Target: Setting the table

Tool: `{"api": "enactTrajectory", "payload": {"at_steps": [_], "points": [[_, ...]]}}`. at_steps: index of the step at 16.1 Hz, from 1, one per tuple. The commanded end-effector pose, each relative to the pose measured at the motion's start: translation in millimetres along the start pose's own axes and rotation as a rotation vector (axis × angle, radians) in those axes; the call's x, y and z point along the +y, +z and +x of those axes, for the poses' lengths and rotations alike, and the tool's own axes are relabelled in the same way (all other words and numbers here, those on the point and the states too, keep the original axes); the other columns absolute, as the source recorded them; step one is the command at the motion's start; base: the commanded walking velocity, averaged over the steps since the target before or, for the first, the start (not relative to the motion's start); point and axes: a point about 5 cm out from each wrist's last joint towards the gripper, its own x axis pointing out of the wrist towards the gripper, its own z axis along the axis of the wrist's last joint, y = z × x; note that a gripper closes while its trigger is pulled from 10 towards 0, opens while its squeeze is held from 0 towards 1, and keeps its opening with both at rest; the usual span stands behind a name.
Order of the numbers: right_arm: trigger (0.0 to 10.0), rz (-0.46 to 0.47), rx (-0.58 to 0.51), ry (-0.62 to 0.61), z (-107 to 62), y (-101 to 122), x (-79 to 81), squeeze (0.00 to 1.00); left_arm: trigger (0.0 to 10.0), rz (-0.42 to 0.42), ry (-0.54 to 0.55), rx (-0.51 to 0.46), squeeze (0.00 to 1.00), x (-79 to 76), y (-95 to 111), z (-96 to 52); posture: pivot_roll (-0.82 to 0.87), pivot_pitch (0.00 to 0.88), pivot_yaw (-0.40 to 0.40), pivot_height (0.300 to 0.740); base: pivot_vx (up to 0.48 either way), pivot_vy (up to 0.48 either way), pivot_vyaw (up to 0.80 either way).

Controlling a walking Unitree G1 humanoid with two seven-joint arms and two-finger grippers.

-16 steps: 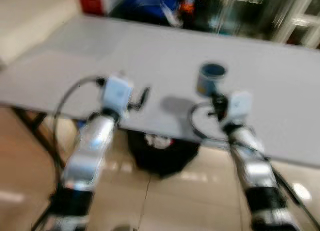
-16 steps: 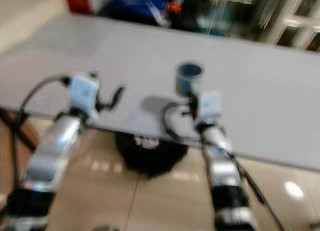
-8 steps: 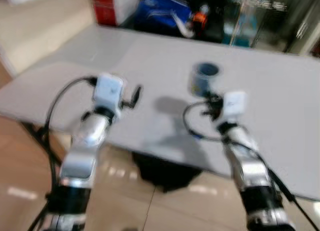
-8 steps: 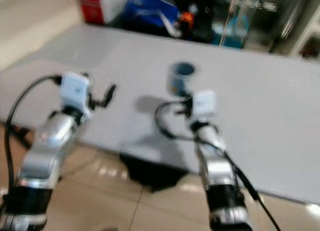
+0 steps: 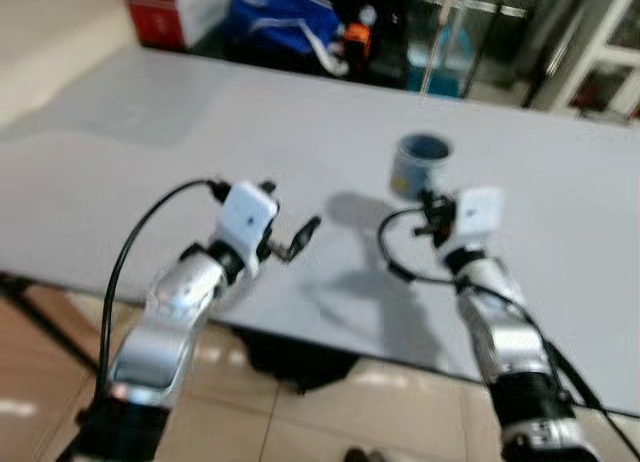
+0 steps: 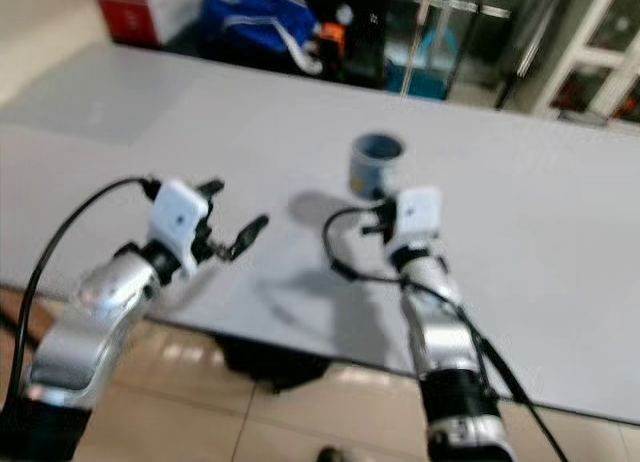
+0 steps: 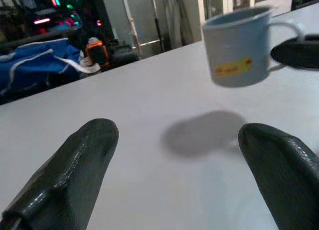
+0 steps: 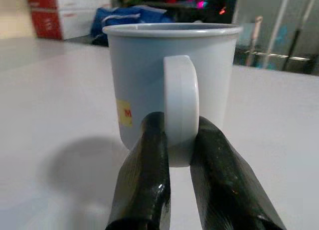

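A pale blue mug (image 5: 420, 165) with a small yellow label hangs just above the grey table (image 5: 150, 132), its shadow lying to its left. My right gripper (image 8: 178, 124) is shut on the mug's handle (image 8: 179, 105), one black finger on each side. In the left eye view the right gripper (image 5: 432, 207) sits just behind the mug on my side. My left gripper (image 5: 300, 237) is open over the table, left of the mug, with nothing between its fingers (image 7: 84, 155). The left wrist view looks along the tabletop at the mug (image 7: 239, 46).
Red and white boxes (image 5: 165, 7) and a blue bag (image 5: 280, 7) stand beyond the table's far edge, with glass doors (image 5: 600, 42) at the back right. A dark object (image 5: 300, 357) sits under the table on the tan floor. The table's near edge runs below both wrists.
The picture has shifted and sharpened with the camera. My left gripper has reached further over the table toward the middle. My right gripper still holds the mug.
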Motion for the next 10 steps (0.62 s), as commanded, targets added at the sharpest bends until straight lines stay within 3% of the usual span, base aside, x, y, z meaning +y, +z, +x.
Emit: {"api": "enactTrajectory", "payload": {"at_steps": [1,6,10], "points": [[10.0,-0.009,0.006,-0.016,-1.1,0,-7.4,0.0,10.0,0.009,-0.024,-0.015,0.0,-2.2,4,-0.1,0.02,0.008,-0.041,0.74,0.0,0.0,0.0],[10.0,-0.006,0.088,0.026,-13.8,-22,-7.2,0.0,10.0,0.011,-0.059,0.003,0.0,-6.7,-1,-3.2,0.02,0.011,-0.042,0.74,0.0,0.0,0.0],[10.0,0.08,0.107,0.075,-17.3,-34,-0.2,0.0,10.0,-0.022,-0.087,-0.001,0.0,-14.0,-2,-1.8,0.03,0.011,-0.037,0.74,0.0,0.0,0.0]]}}
